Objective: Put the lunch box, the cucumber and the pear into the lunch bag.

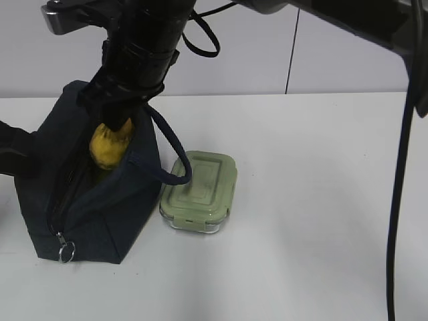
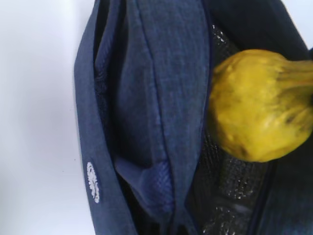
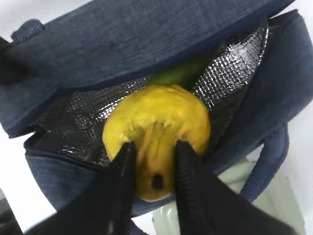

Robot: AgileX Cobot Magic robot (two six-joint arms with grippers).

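The navy lunch bag (image 1: 100,207) stands open at the left of the white table. My right gripper (image 1: 117,124) reaches across from above and is shut on the neck of the yellow pear (image 1: 107,148), holding it in the bag's opening. The right wrist view shows the fingers (image 3: 122,166) on either side of the pear (image 3: 156,117), above the silvery lining (image 3: 68,122), with the green cucumber (image 3: 181,73) inside behind it. The lunch box (image 1: 199,190) sits on the table against the bag's right side. My left arm (image 1: 13,155) is at the bag's left edge; its fingers are hidden.
The bag's loop handle (image 1: 170,150) hangs over the lunch box lid. The zipper's ring pull (image 1: 66,252) hangs at the bag's front corner. A black cable (image 1: 398,200) hangs down at the right. The table (image 1: 307,221) is bare white to the right of the lunch box.
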